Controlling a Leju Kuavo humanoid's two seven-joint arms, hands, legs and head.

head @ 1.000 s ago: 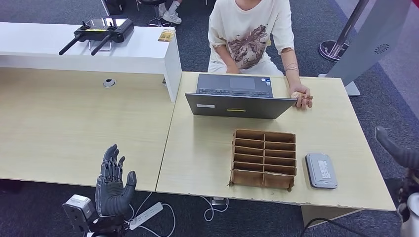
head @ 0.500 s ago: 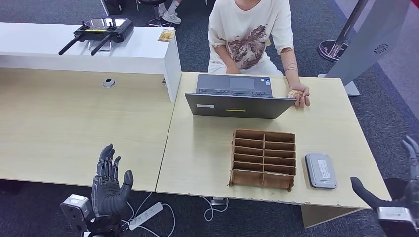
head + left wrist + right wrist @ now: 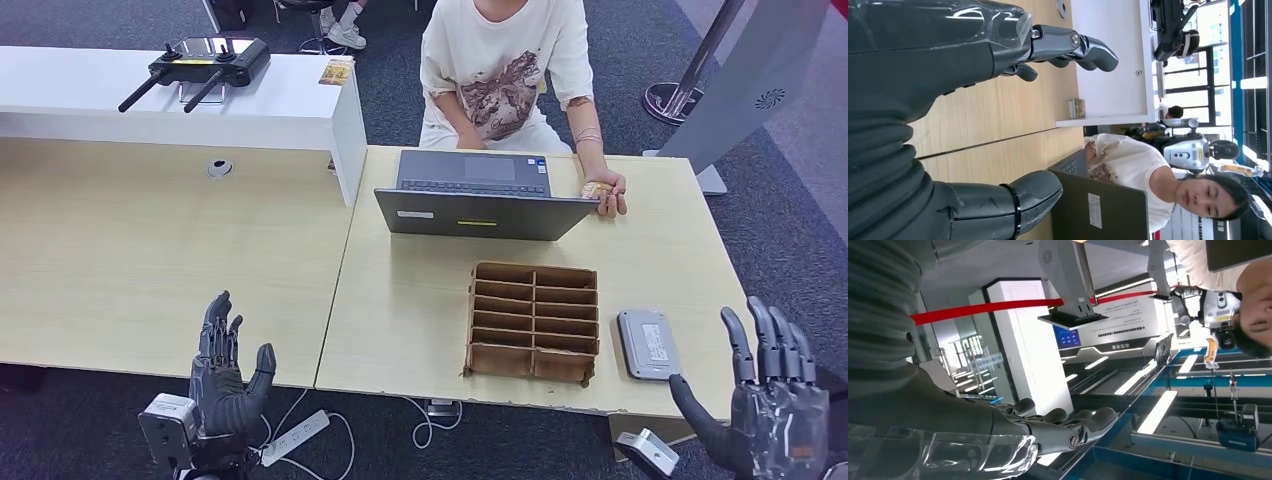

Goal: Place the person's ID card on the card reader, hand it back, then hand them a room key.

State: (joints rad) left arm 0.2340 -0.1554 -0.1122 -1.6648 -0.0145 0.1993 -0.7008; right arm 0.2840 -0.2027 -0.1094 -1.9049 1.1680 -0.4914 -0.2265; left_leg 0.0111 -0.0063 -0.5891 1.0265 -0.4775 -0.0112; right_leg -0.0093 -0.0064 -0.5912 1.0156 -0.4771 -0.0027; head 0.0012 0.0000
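We are judging the task to be barely begun. The ID card seems to be the small tan object the person's hand is holding at the far edge of the surface, just beside the open laptop; it is too small for us to be sure. We are keeping our left hand raised at the near edge, fingers spread and gripping nothing, and our right hand upright near the right corner, likewise spread and bare. The card reader is lying flat with nothing on it, just right of the brown cardboard organizer, whose compartments we cannot see into, so we cannot tell where the room key is. Taking the card, reading it, returning it and handing over a key are all still waiting.

The surface is pale wood, adjoining a white counter that is carrying a black remote controller. Dark carpet is lying beyond, with a stanchion base.
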